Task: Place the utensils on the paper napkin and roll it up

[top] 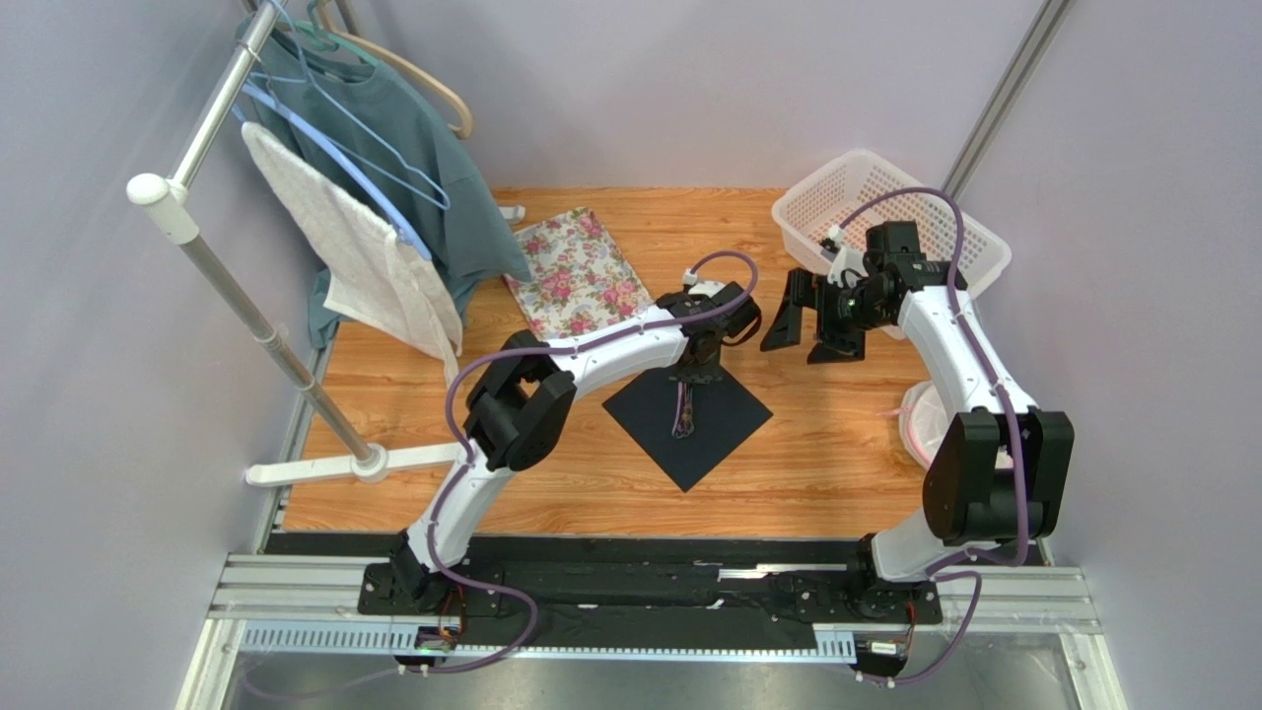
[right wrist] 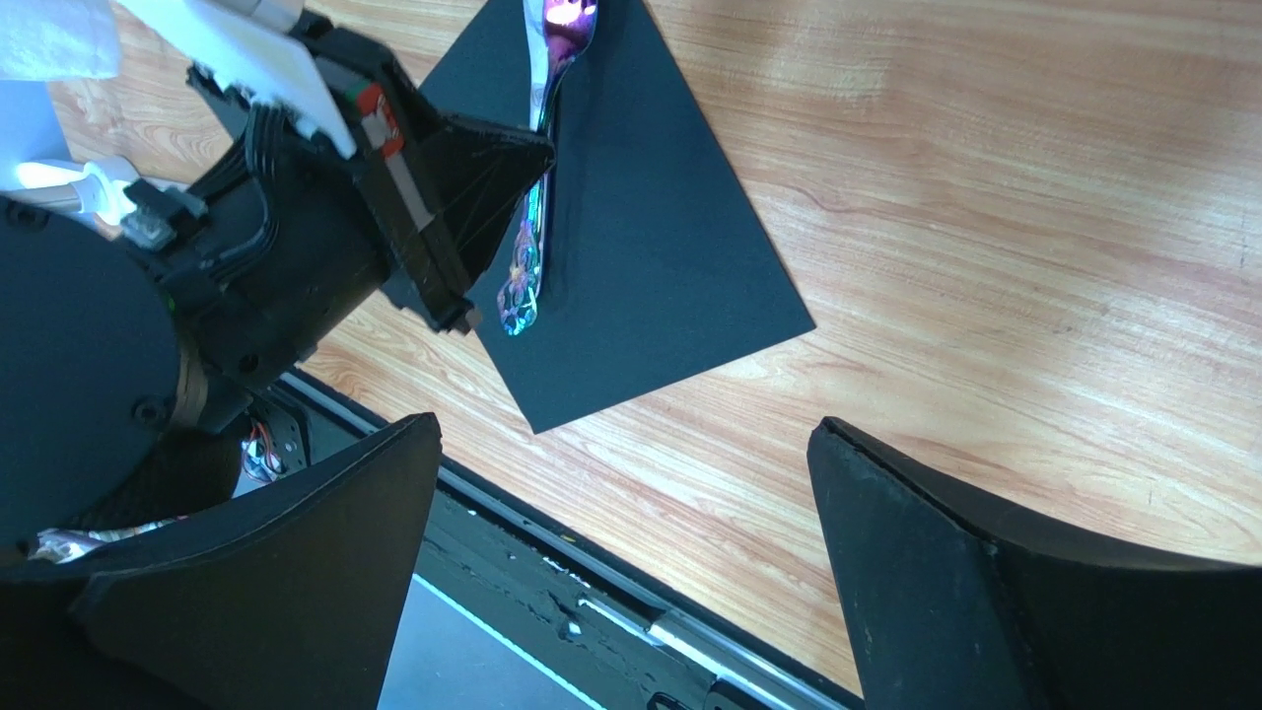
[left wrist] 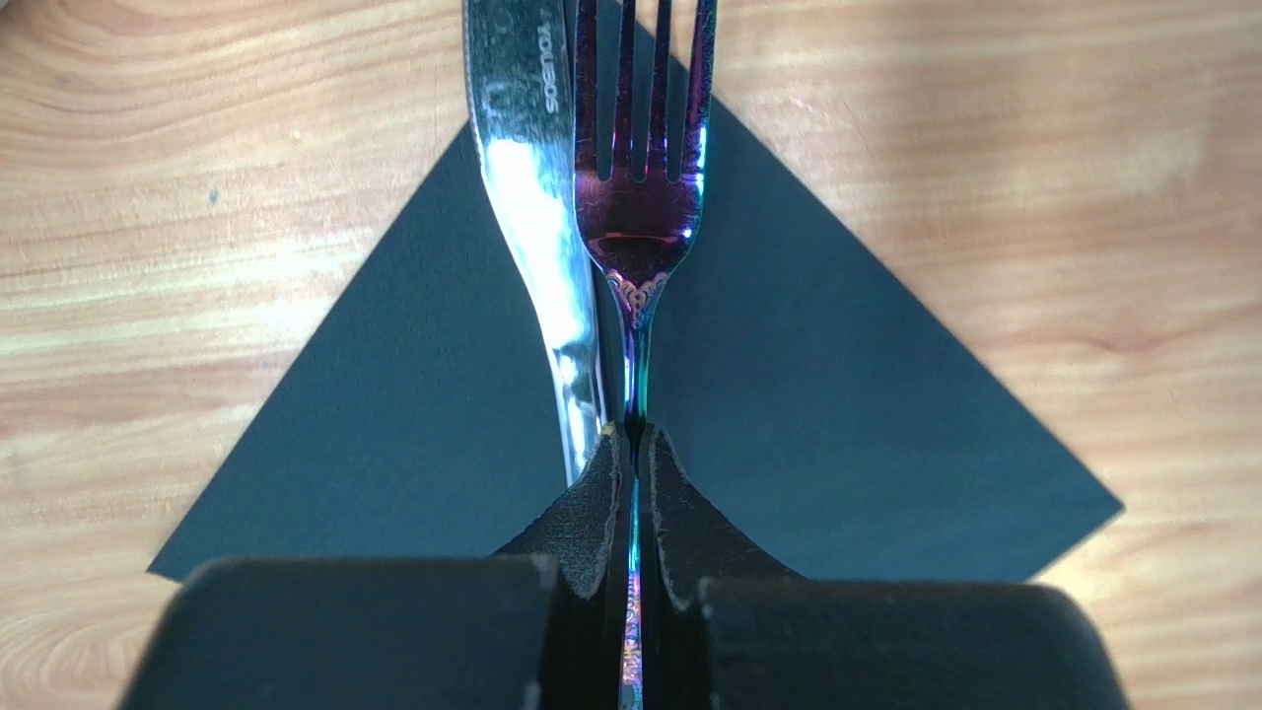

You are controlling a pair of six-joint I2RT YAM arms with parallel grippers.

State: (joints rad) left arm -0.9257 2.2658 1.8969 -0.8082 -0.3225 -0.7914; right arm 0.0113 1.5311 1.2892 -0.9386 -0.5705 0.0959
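Fork (left wrist: 637, 222) beside knife (left wrist: 533, 222) on napkin (left wrist: 830, 414), handle pinched in left gripper (left wrist: 634, 444); right gripper (right wrist: 625, 444) wide at two o'clock; rolling not yet begun.

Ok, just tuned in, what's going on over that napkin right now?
The left gripper is pinched shut on the handle of the purple fork. The fork lies along the black napkin, right beside the knife, both pointing the same way. So both utensils are on the napkin, which is flat and not yet rolled. The right gripper hangs open above the wooden table, off to the napkin's right, holding nothing.
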